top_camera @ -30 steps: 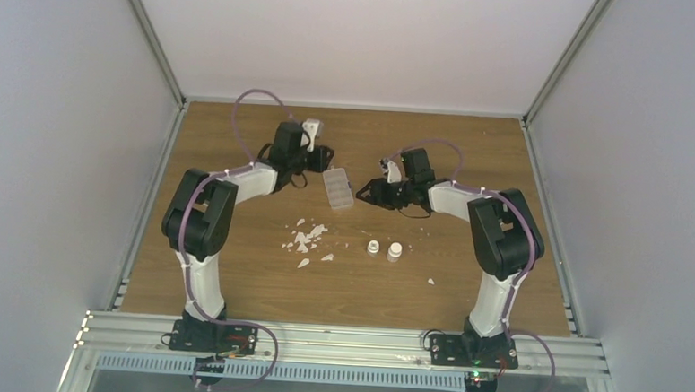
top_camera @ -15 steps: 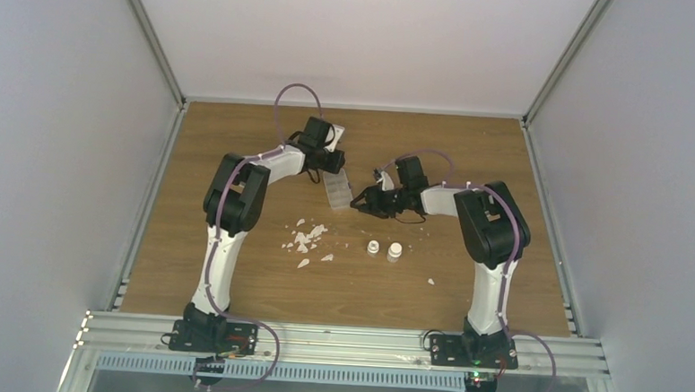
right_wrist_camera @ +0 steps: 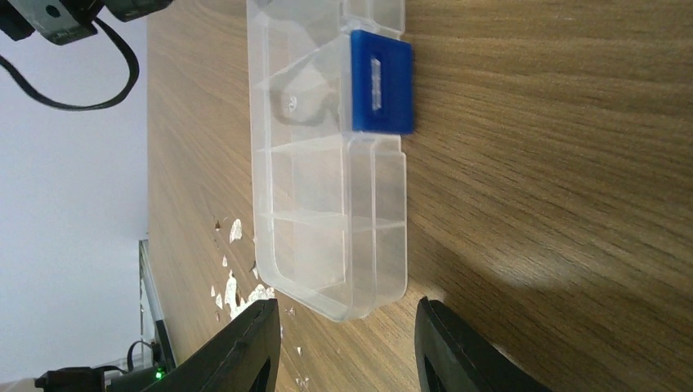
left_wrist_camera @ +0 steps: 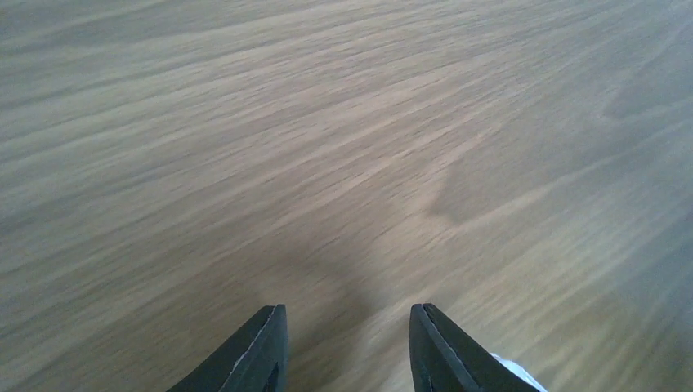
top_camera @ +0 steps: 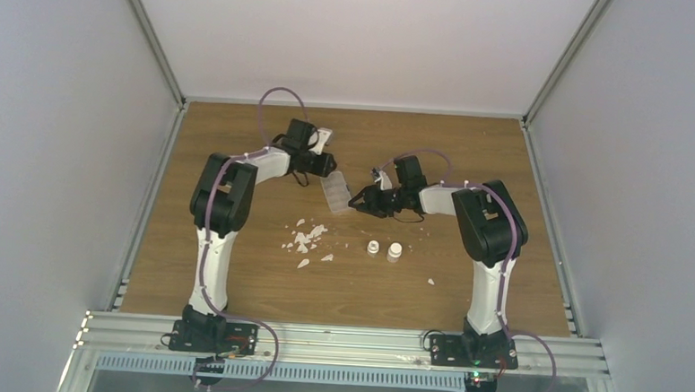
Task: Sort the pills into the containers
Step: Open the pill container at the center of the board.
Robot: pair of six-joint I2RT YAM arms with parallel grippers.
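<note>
Flat clear plastic compartment box (right_wrist_camera: 323, 212) (blue latch (right_wrist_camera: 380, 82) on its side) lies just ahead of the right gripper (right_wrist_camera: 345, 310), fingers spread, empty; left gripper (left_wrist_camera: 347, 312), fingers also apart, faces brown wooden tabletop (left_wrist_camera: 327, 122)

The table (top_camera: 232, 280) is recorded as mid-brown wood with a fine streaked grain. The organiser box (right_wrist_camera: 327, 204) is noted as clear, colourless plastic, fitted with a solid blue latch (right_wrist_camera: 381, 82). The flakes (top_camera: 304, 239) and the two vials (top_camera: 395, 251) are noted as white. The left arm (top_camera: 208, 260) and right arm (top_camera: 492, 284) are seen in black and white sections, trailed by purple cables (top_camera: 280, 90). The fingers of the left gripper (left_wrist_camera: 347, 309) and right gripper (right_wrist_camera: 345, 302) are recorded as black. The enclosure walls (top_camera: 59, 145) are noted as pale grey, the front rail (top_camera: 345, 344) as silver.
</note>
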